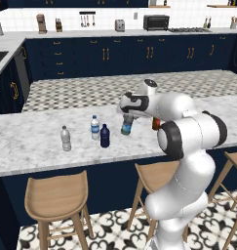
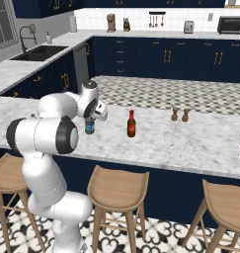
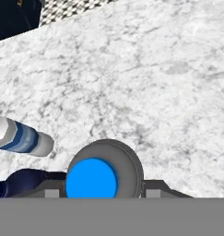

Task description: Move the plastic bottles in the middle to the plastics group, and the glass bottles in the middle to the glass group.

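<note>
Gripper (image 1: 128, 118) sits low over the blue-capped bottle (image 1: 126, 126), mid marble tabletop (image 1: 37, 141). In the hand view the blue cap (image 3: 91, 179) lies at bottom centre with a dark finger (image 3: 156, 187) at its 3 o'clock and another at its 9 o'clock, close against the grey shoulder. Fingers read as closed on the bottle, top-down around the neck; judged, since the contact itself is hidden. Whether the base is clear of the marble I cannot tell.

Navy bottle (image 1: 105, 135) stands upright at roughly 8 o'clock of the held one, just beside the labelled water bottle (image 1: 94, 127). Greyish unlabelled water bottle (image 1: 65, 138) stands further off at 9 o'clock. These two clear ones mark the plastics destination.

Amber bottle with orange-red label (image 2: 131, 123) stands at 3 o'clock of the gripper in the right base view, untouched. Two small brown bottles (image 2: 180, 114) stand close together beyond it: the glass group.

A grip from above keeps the bottle vertical for the carry. Free space near the water bottles looks tight beside the navy one; a knock is the risk
</note>
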You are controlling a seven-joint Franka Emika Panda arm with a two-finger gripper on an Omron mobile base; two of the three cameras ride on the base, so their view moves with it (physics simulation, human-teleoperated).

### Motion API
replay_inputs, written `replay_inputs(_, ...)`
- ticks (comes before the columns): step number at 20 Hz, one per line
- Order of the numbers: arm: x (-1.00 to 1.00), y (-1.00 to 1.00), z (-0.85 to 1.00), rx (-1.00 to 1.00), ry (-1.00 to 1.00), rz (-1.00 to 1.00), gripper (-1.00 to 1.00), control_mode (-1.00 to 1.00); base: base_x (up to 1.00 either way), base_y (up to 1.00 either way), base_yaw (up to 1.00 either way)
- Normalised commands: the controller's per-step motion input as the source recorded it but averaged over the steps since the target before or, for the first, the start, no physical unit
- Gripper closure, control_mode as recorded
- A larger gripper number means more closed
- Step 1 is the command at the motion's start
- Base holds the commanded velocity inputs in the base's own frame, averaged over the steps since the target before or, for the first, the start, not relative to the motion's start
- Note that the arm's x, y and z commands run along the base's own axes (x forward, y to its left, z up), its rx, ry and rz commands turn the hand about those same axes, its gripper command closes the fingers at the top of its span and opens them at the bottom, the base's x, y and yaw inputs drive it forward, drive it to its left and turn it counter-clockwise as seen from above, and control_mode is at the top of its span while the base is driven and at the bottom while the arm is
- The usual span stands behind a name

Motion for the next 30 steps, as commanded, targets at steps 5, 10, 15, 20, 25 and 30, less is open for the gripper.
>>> replay_inputs(5, -0.01, 0.35, 0.0, -0.02, 0.02, 0.2, 1.0, -1.0, 0.0, 0.0, 0.0)
replay_inputs(10, 0.0, 0.23, 0.0, -0.07, 0.0, 0.16, 1.0, -1.0, 0.0, 0.0, 0.0)
replay_inputs(15, 0.0, 0.3, 0.0, -0.15, 0.0, 0.23, 1.0, -1.0, 0.0, 0.0, 0.0)
replay_inputs(20, 0.04, 0.07, 0.0, -0.03, 0.01, 0.18, 1.0, -1.0, 0.0, 0.0, 0.0)
replay_inputs(25, 0.09, 0.03, -0.05, -0.01, 0.0, 0.2, 1.0, -1.0, 0.0, 0.0, 0.0)
replay_inputs(30, 0.19, 0.0, -0.19, 0.0, 0.0, 0.19, 1.0, -1.0, 0.0, 0.0, 0.0)
